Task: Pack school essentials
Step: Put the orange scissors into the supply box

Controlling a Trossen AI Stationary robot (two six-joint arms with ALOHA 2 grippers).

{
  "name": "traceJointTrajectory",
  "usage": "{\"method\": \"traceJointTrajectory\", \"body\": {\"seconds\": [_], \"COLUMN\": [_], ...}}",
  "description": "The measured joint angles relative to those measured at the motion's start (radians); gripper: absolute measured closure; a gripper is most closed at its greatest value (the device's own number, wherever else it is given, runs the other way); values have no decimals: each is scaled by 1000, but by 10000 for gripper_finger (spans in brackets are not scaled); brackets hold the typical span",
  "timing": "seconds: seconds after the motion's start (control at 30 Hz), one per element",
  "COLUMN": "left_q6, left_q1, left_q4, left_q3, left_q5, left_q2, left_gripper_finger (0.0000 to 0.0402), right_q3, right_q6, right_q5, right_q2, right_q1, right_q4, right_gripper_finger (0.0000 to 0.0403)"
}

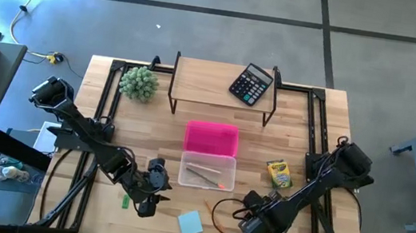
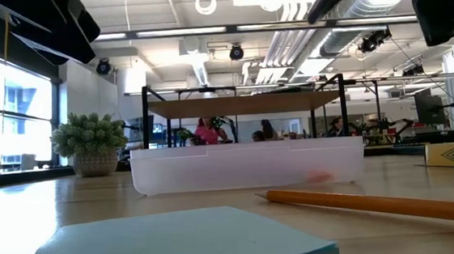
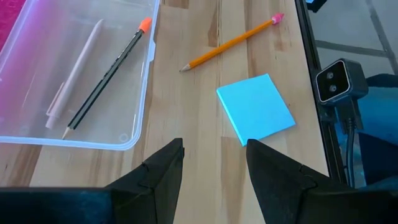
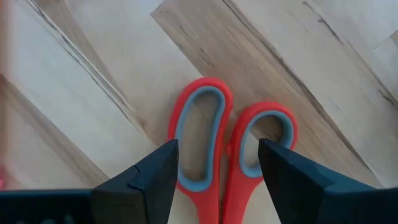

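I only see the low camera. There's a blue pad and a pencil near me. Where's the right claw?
Observer: The right claw is over the red-handled scissors, fingers open on either side of the handles.
Operator: Is anything in the clear box?
Observer: Yes, the clear box holds a pen and a pencil.
Operator: And the left claw?
Observer: The left claw is open and empty, pointing toward the blue pad.
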Motion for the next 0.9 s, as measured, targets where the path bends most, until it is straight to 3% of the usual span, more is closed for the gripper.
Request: {"method": "traceJointTrajectory", "body": {"seconds": [0.43,0.9], "left_q6": [0,0], "left_q1": [0,0], "left_q4": [0,0], "left_q3": [0,0], "left_q5": [0,-1], "left_q2": [0,0], "left_gripper_finger": [234,234], "right_q3": [6,4], "right_q6": [0,-3], "right_q5": [-42,-75], "right_q2": [65,69], "right_q1": [-5,-27], "right_q4": [0,11], "right_gripper_finger": [205,334]}}
